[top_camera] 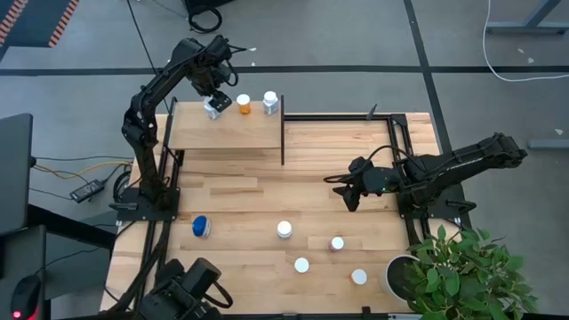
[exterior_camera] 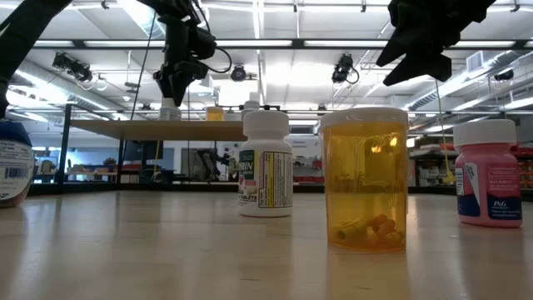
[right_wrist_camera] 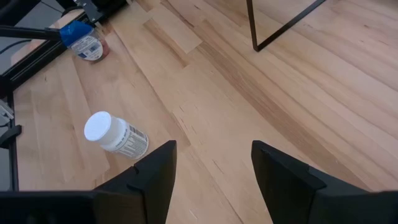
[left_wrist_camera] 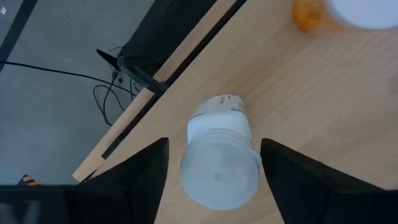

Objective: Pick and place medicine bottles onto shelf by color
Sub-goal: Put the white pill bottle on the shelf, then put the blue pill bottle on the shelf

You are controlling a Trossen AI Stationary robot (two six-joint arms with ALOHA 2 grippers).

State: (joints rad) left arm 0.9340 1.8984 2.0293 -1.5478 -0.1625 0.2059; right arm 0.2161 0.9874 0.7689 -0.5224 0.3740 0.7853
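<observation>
The shelf [top_camera: 227, 132] stands at the table's far left. On its far edge stand a white bottle [left_wrist_camera: 221, 162], an orange bottle [top_camera: 243, 104] and another white bottle [top_camera: 269, 103]. My left gripper [top_camera: 213, 105] is open above the white bottle, pointing down, with one finger on each side of its cap. My right gripper [top_camera: 349, 197] is open and empty above the middle of the table. On the tabletop stand a blue-capped bottle [top_camera: 202, 227], a white bottle [top_camera: 284, 230], a pinkish bottle [top_camera: 337, 244] and two more white-capped ones [top_camera: 301, 265] [top_camera: 358, 276]. My left gripper has one finger on each side of the white bottle's cap [left_wrist_camera: 217, 177], coming from above. A gap shows beside one finger [left_wrist_camera: 146, 174]. I cannot tell whether the other finger [left_wrist_camera: 280, 174] touches the cap. The bottle stands upright on the shelf.
A potted plant [top_camera: 462, 276] stands at the table's near right corner. The shelf's black frame [top_camera: 283, 133] runs along its right end and over the far right of the table. In the right wrist view the white bottle [right_wrist_camera: 115, 135] and the blue-capped bottle [right_wrist_camera: 84, 40] lie ahead.
</observation>
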